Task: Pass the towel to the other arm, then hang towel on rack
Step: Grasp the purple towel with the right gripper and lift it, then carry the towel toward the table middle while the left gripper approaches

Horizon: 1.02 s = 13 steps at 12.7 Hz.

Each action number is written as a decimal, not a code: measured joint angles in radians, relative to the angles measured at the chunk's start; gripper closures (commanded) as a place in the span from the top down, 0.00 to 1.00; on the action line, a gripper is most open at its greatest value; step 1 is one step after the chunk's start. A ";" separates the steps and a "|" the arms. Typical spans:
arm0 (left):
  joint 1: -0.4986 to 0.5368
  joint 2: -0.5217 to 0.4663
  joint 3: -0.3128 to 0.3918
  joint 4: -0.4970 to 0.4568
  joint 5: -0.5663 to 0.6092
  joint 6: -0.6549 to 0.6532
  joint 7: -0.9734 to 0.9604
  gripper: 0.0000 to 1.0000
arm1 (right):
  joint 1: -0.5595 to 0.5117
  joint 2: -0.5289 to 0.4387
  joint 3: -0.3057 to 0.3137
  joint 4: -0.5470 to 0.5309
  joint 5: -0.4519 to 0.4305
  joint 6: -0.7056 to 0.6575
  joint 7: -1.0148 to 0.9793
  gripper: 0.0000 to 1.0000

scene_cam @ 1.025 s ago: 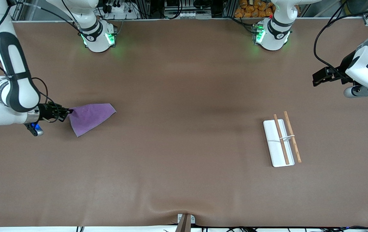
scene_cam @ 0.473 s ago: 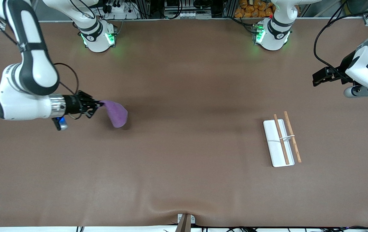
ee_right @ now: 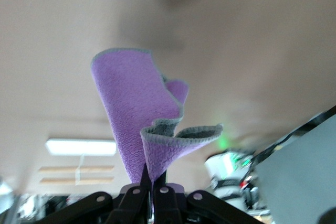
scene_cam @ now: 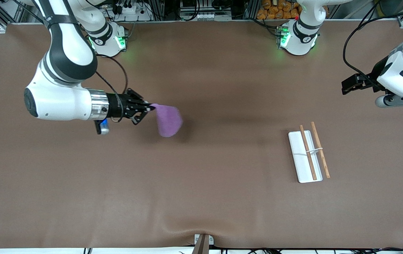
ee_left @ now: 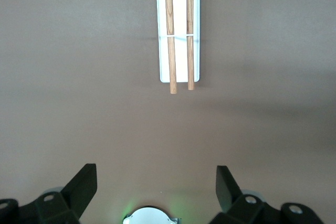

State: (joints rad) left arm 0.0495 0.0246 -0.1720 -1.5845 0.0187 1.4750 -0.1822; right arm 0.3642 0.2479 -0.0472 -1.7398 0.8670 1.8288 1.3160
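Note:
My right gripper [scene_cam: 151, 107] is shut on a corner of the purple towel [scene_cam: 169, 120] and holds it in the air over the table's middle part, toward the right arm's end. In the right wrist view the towel [ee_right: 142, 114] hangs folded from the closed fingers [ee_right: 147, 174]. The rack [scene_cam: 309, 151], a white tray base with two wooden rods, lies on the table toward the left arm's end; it also shows in the left wrist view [ee_left: 178, 32] and faintly in the right wrist view [ee_right: 79, 153]. My left gripper [ee_left: 156, 187] is open and empty, held high at the left arm's end of the table, and waits.
The brown table surface [scene_cam: 201, 183] runs wide around the rack. The two arm bases [scene_cam: 108, 40] stand along the table's top edge with cables and equipment past them. A small bracket [scene_cam: 203, 241] sits at the table's front edge.
My right arm has lifted the towel off the table and carried it toward the middle of the table, toward the left arm's end. The towel now hangs bunched. The left arm has barely moved.

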 measured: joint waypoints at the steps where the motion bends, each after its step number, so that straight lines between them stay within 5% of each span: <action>1: 0.000 0.000 0.000 -0.002 0.000 0.000 0.000 1.00 | 0.026 0.000 0.000 0.000 0.037 0.047 0.021 0.00; 8: 0.000 0.018 -0.002 -0.009 -0.004 0.006 -0.015 1.00 | 0.251 0.018 0.001 0.004 0.288 0.478 0.169 0.00; 13: 0.000 0.085 -0.003 -0.014 -0.141 0.039 -0.128 1.00 | 0.384 0.070 0.000 0.086 0.442 0.721 0.169 0.00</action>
State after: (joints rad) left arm 0.0490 0.1097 -0.1747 -1.5986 -0.1226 1.5145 -0.3107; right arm 0.7478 0.3182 -0.0468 -1.6542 1.3091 2.5495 1.4854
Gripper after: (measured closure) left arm 0.000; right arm 0.974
